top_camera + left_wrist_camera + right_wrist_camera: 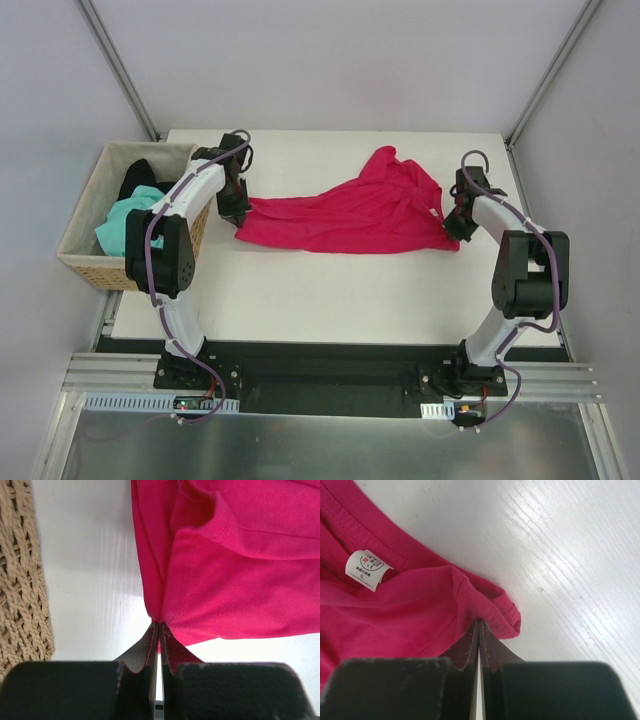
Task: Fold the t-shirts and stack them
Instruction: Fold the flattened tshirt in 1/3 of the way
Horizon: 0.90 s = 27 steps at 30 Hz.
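Note:
The crimson t-shirt (350,215) lies stretched across the middle of the white table, bunched at its far right. My left gripper (238,208) is shut on its left end; the left wrist view shows the cloth (235,575) pinched at the fingertips (159,626). My right gripper (457,226) is shut on its right edge; the right wrist view shows the hem (495,610) pinched and a white neck label (366,569). The mint-green t-shirt (125,218) and the black t-shirt (137,178) lie in the basket.
A tan wicker basket (78,250) stands on the table's left edge, close beside my left arm; its woven wall shows in the left wrist view (22,580). Grey walls and metal frame posts surround the table (330,300).

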Each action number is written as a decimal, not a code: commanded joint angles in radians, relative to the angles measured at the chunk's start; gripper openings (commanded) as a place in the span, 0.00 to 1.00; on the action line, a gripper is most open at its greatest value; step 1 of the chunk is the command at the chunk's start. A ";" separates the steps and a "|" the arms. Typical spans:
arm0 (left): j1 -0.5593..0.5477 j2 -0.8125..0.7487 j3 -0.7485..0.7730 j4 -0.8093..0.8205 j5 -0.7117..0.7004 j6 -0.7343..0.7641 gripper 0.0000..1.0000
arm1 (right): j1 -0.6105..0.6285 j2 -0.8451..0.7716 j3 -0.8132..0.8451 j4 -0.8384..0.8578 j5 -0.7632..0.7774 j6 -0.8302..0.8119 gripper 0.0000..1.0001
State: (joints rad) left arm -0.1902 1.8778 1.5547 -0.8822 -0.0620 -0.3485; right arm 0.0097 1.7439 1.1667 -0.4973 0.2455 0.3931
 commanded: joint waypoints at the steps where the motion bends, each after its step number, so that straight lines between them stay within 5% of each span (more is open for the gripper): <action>1: -0.002 -0.006 0.047 -0.063 -0.056 0.013 0.00 | -0.008 -0.073 -0.007 -0.006 0.043 0.023 0.01; 21: -0.002 -0.060 -0.050 -0.077 -0.068 -0.006 0.00 | -0.027 -0.110 -0.024 -0.049 0.060 -0.014 0.01; 25: -0.002 -0.062 -0.045 -0.078 -0.068 -0.004 0.00 | -0.027 -0.100 0.011 -0.064 0.055 -0.020 0.28; 27: -0.002 -0.057 -0.039 -0.078 -0.064 -0.004 0.00 | -0.027 -0.095 0.034 -0.072 0.052 -0.028 0.33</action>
State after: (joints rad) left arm -0.1902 1.8744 1.5093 -0.9264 -0.0967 -0.3489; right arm -0.0120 1.6745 1.1370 -0.5385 0.2882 0.3779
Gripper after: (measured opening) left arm 0.007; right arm 0.293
